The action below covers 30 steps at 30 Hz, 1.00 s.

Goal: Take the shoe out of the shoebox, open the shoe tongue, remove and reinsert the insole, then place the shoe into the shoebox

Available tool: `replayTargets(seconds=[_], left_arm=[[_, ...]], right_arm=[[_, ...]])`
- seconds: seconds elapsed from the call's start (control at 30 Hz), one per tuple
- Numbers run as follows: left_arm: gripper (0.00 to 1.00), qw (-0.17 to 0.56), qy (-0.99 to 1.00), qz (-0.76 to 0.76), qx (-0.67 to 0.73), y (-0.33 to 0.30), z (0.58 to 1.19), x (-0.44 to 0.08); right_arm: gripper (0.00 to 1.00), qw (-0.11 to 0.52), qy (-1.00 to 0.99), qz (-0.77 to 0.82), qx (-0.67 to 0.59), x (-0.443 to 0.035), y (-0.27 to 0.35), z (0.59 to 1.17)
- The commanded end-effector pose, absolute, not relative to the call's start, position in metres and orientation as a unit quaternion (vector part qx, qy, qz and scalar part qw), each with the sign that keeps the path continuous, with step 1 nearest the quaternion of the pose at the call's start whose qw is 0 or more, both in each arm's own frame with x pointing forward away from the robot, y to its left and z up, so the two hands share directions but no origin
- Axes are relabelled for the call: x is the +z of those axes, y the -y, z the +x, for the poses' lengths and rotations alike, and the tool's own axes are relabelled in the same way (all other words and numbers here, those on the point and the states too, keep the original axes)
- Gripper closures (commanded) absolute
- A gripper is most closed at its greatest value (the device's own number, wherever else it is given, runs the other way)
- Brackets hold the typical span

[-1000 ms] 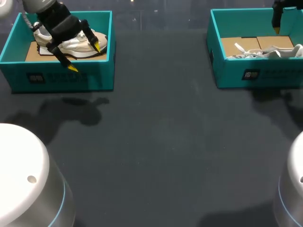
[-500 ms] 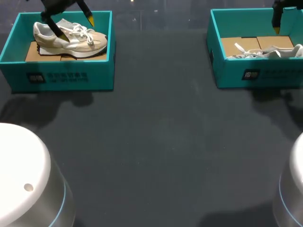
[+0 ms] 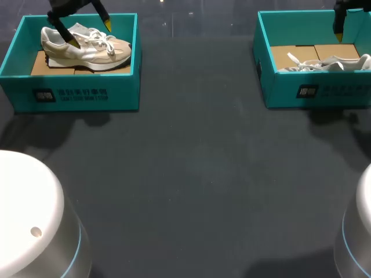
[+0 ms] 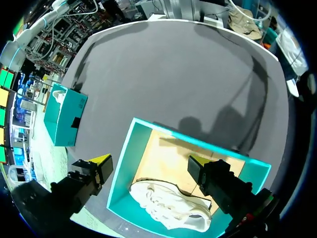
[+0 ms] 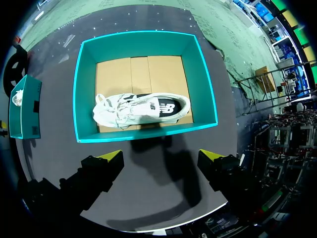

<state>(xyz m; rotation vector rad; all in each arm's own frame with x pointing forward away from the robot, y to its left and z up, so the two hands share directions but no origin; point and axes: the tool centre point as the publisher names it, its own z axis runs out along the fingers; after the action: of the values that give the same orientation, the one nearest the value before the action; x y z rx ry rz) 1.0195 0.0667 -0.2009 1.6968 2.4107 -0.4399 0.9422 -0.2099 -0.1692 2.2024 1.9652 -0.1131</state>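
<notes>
A beige and white shoe [image 3: 87, 49] lies on its side in the left teal shoebox [image 3: 75, 95]. My left gripper [image 3: 90, 33] hangs open above it, touching nothing. From the left wrist the shoe [image 4: 171, 208] lies under the open gripper [image 4: 148, 166], inside the box [image 4: 124, 173]. In the right teal shoebox [image 3: 316, 90] rests a white shoe [image 3: 327, 62]. My right gripper [image 3: 339, 35] is high over that box's near side. Seen from the right wrist, the white shoe [image 5: 141, 109] lies ahead of the open, empty gripper [image 5: 162, 157] in its box [image 5: 81, 94].
Both boxes stand at the far edge of the dark table [image 3: 197, 174], with brown cardboard on their floors. Each wrist view also catches the other box off to one side: the right box [image 4: 63, 115] and the left box [image 5: 24, 106].
My left gripper has risen slightly and drawn back, high over the beige shoe's box. The right arm has kept still.
</notes>
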Motion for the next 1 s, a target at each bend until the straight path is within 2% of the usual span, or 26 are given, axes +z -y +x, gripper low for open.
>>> replayTargets(seconds=[0.03,0.17,0.27,0.7,1.0], left_arm=[[0.0,0.058,-0.787,0.6,-0.131,-0.08,1.07,-0.201],[0.0,0.055,-0.732,0.675,-0.081,-0.101,1.112,-0.205],[0.0,0.083,-0.733,0.674,-0.04,-0.114,1.142,-0.209],[0.0,0.084,-0.719,0.689,-0.01,-0.118,1.142,-0.213],[0.0,0.057,-0.73,0.681,0.027,-0.185,1.167,-0.222]], right_arm=[[0.0,0.094,-0.662,0.742,-0.039,-0.169,0.21,0.942],[0.0,0.094,-0.662,0.742,-0.039,-0.169,0.21,0.942],[0.0,0.094,-0.662,0.742,-0.039,-0.169,0.21,0.942],[0.0,0.094,-0.662,0.742,-0.039,-0.169,0.21,0.942],[0.0,0.094,-0.662,0.742,-0.039,-0.169,0.21,0.942]])
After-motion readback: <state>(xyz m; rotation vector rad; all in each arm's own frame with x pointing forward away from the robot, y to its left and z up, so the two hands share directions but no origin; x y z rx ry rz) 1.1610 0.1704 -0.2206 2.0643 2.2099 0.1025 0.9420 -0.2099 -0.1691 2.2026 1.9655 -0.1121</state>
